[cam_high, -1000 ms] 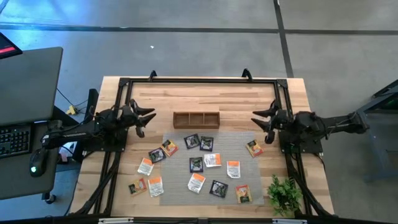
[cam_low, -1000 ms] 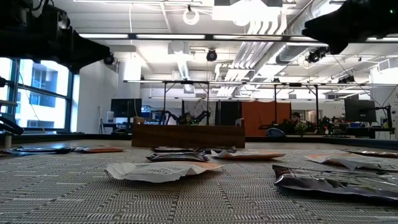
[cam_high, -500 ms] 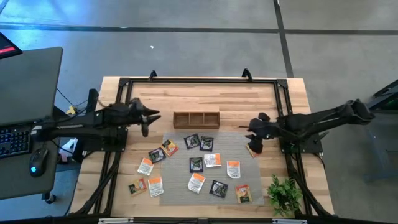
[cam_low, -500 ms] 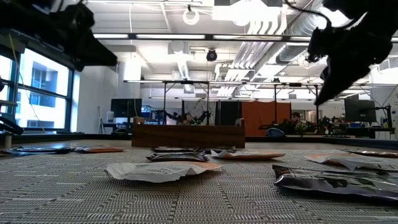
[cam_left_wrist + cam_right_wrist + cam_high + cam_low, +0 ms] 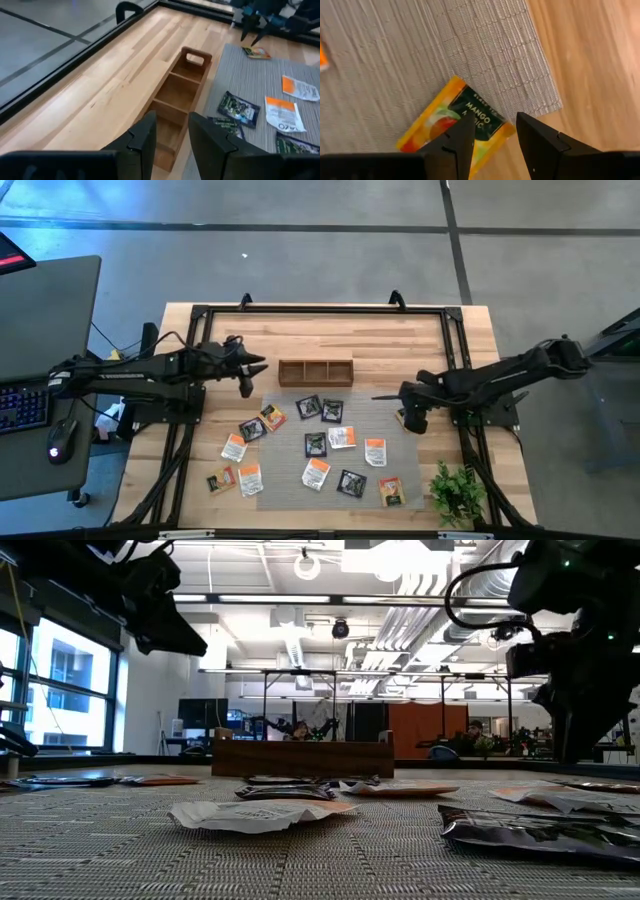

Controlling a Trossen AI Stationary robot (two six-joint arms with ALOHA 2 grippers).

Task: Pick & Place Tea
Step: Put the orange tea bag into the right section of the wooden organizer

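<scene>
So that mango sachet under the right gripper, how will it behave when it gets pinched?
The mango sachet lies flat and thin at the mat corner, so it probably flexes and weighs little. Its glossy wrapper may slip between the fingers of the open right gripper. Lying flush, it could slide before lifting.

Sachets (image 5: 316, 444) scattered on mat (image 5: 380, 402); wooden box (image 5: 315, 372) behind mat.

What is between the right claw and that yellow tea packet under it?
Nothing visible. The right gripper hangs open directly above the yellow tea packet, which lies flat at the edge of the grey mat, uncovered.
</scene>
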